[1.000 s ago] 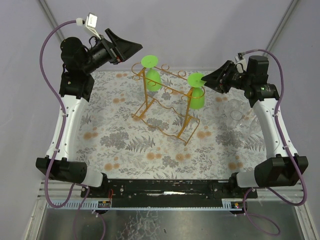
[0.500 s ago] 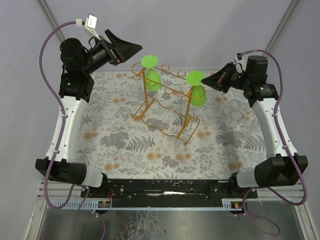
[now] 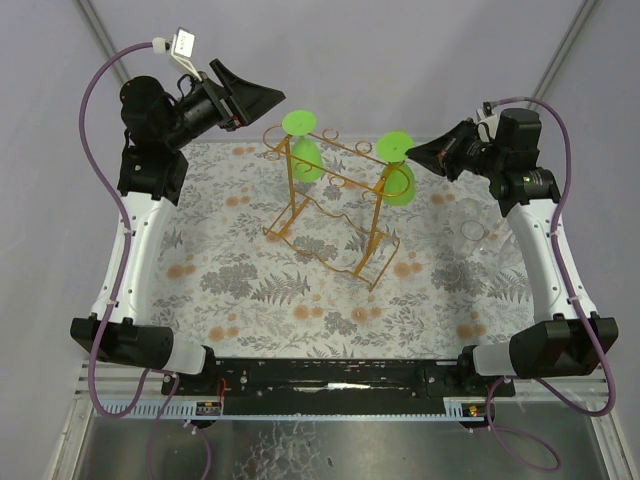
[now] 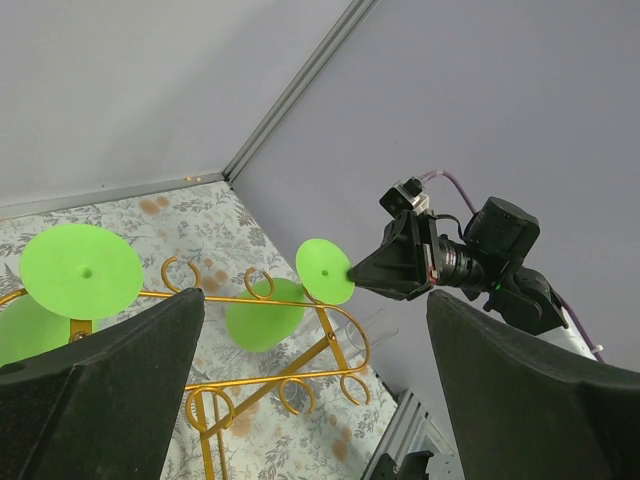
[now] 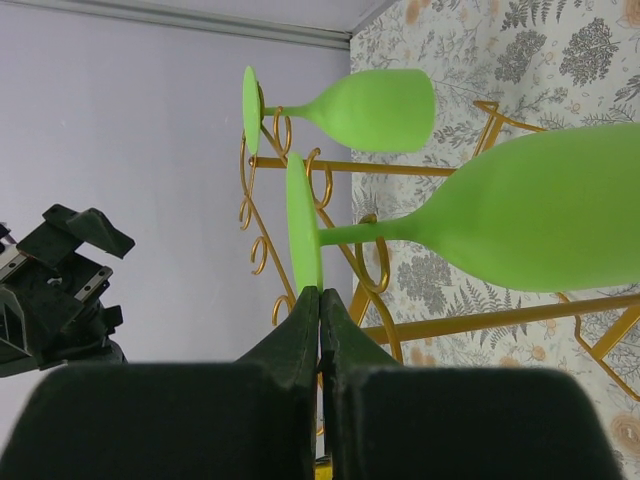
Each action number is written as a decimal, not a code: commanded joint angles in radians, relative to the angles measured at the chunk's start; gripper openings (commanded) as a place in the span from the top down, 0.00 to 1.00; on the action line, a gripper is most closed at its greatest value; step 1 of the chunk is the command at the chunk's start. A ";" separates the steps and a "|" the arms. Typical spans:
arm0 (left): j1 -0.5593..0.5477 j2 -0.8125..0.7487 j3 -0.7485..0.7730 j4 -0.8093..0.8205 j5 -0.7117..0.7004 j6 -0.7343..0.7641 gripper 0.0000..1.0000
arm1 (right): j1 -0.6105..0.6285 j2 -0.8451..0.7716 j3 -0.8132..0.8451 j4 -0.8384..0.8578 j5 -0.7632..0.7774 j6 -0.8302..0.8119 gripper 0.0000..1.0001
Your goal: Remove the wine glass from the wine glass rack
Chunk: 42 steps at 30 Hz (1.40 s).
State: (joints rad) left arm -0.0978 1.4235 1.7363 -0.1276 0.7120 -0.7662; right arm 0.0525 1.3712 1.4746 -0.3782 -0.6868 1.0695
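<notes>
wine glass [image 3: 398, 187]: green, inverted, hanging at rack's right end | wine glass rack [image 3: 376, 235]: golden wire, upright

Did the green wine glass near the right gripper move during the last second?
Yes. Against the unmoved wine glass rack, the wine glass shifted slightly upward in the top view.

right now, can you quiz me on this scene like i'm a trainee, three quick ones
1. True or false: the left gripper is shut.
2. How many green wine glasses hang on the wine glass rack? A one, B two, C three.
3. Fill in: the right gripper pinches the nearer wine glass by the rim of its ____.
Key: 1 false; 2 B; 3 base.
</notes>
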 commanded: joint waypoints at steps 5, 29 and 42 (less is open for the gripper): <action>0.007 -0.032 -0.016 0.065 0.023 -0.001 0.08 | 0.006 -0.050 0.019 0.050 0.052 0.017 1.00; -0.026 0.044 0.033 0.112 0.059 -0.252 0.12 | -0.034 -0.059 -0.039 0.255 0.214 0.012 1.00; -0.282 0.296 0.304 0.091 0.100 -0.350 0.15 | -0.046 -0.160 0.032 0.386 0.188 -0.088 1.00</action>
State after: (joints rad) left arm -0.3336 1.6791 1.9587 -0.0704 0.7811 -1.0821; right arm 0.0116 1.3014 1.4464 -0.1043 -0.4797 1.0412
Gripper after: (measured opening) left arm 0.856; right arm 0.011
